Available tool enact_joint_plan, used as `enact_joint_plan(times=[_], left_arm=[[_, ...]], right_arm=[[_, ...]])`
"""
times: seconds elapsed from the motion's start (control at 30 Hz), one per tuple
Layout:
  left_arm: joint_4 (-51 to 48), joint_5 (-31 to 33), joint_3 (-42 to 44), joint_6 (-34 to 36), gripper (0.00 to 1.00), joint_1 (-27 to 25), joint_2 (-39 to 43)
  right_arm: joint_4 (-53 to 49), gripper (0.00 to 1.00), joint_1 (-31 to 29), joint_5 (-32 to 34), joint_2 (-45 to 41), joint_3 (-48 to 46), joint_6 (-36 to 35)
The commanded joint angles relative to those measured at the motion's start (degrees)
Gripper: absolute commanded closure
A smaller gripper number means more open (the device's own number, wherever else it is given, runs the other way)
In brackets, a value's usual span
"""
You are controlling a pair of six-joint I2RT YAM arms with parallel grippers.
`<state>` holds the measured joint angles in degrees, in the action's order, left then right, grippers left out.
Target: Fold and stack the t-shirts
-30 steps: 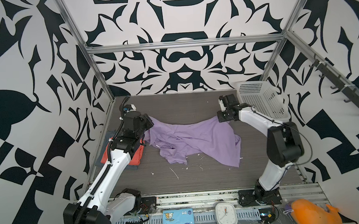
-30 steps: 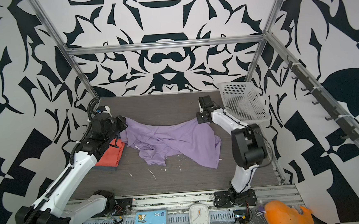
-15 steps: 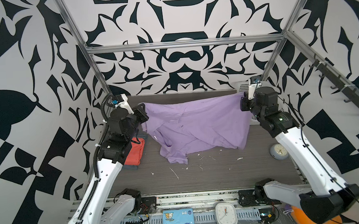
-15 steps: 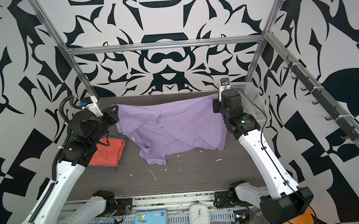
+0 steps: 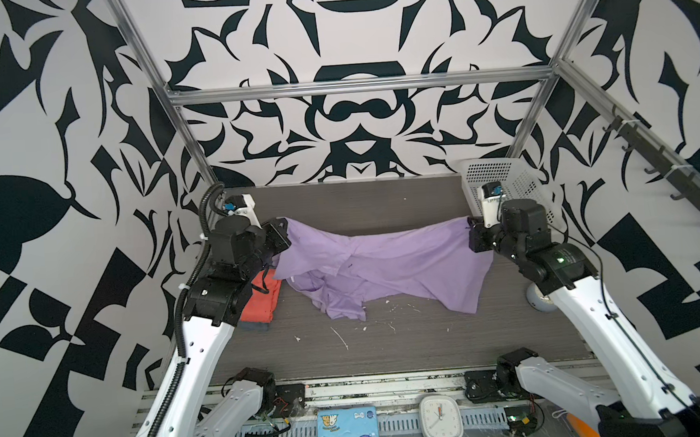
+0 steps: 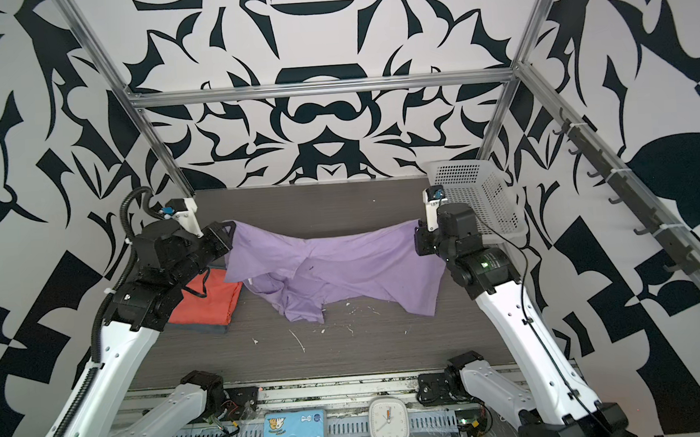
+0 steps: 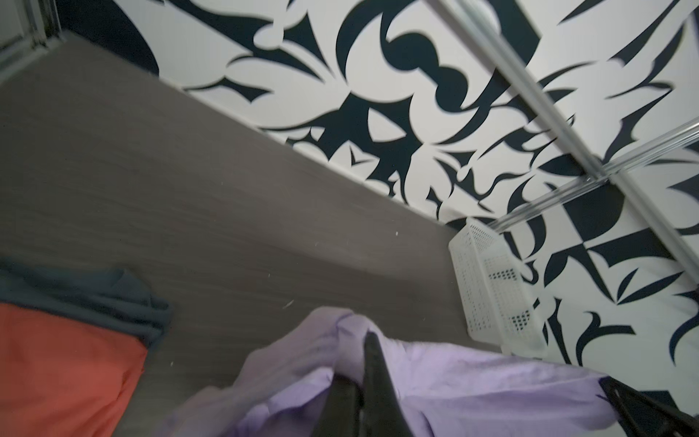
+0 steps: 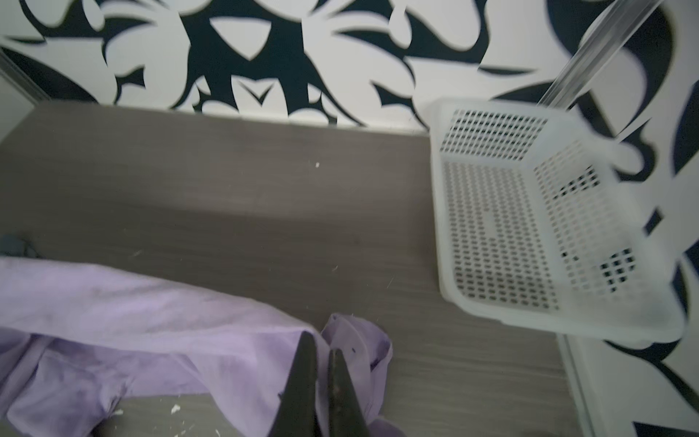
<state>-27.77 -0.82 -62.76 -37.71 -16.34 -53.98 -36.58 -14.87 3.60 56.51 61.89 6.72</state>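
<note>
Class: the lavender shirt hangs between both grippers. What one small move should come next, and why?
Probably ease the two grippers slightly further apart. The left gripper and right gripper are each shut on the top edge of the lavender shirt, yet the cloth sags between them and its lower part hangs bunched, so it looks too slack to lay flat.

Lavender t-shirt (image 5: 405,262) hangs rumpled, stretched by 2 top corners; coral t-shirt (image 6: 209,296) lies folded atop grey-blue t-shirt (image 7: 87,295), left.
</note>
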Motion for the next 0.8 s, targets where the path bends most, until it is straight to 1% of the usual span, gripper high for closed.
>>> enact_joint_plan(times=[0.0, 0.1, 0.2, 0.3, 0.37, 0.43, 0.5, 0.63, 0.77], left_arm=[[-9.5, -5.2, -2.4, 0.0, 1.0, 0.3, -0.7], [-9.8, -11.1, -3.8, 1.0, 1.0, 0.3, 0.3], [-8.6, -18.1, -4.9, 1.5, 1.0, 0.3, 1.4], [-7.3, -18.2, -4.4, 1.9, 1.0, 0.3, 1.8], [-8.3, -17.6, -3.5, 1.7, 1.0, 0.5, 0.1], [-11.2, -18.0, -2.8, 0.5, 1.0, 1.0, -4.1], [-12.0, -18.9, -1.3, 0.2, 1.0, 1.3, -8.6], [-9.2, -18.7, 2.6, -0.2, 1.0, 3.1, -17.9], [-4.4, -18.5, 3.8, -0.1, 1.0, 6.0, -26.6]], right_arm=[[-1.2, 1.0, -0.2, -1.5, -1.6, -1.2, 2.4], [-2.2, 1.0, -0.2, -1.7, -2.7, 1.5, 1.3], [-1.7, 1.0, -0.2, -4.9, -4.7, 3.4, -1.0], [0.1, 1.0, -0.2, -3.5, -6.3, 4.0, -2.8], [-0.7, 1.0, -0.2, -2.3, -4.9, 3.6, -3.5], [-1.7, 1.0, -0.2, -1.6, -2.2, 1.9, -3.1], [-0.1, 1.0, -0.2, -2.3, -0.2, -1.1, -1.8], [5.9, 1.0, -0.2, 0.3, 3.7, -7.6, -0.3], [8.6, 1.0, -0.2, 0.4, 9.2, -10.6, 0.7]])
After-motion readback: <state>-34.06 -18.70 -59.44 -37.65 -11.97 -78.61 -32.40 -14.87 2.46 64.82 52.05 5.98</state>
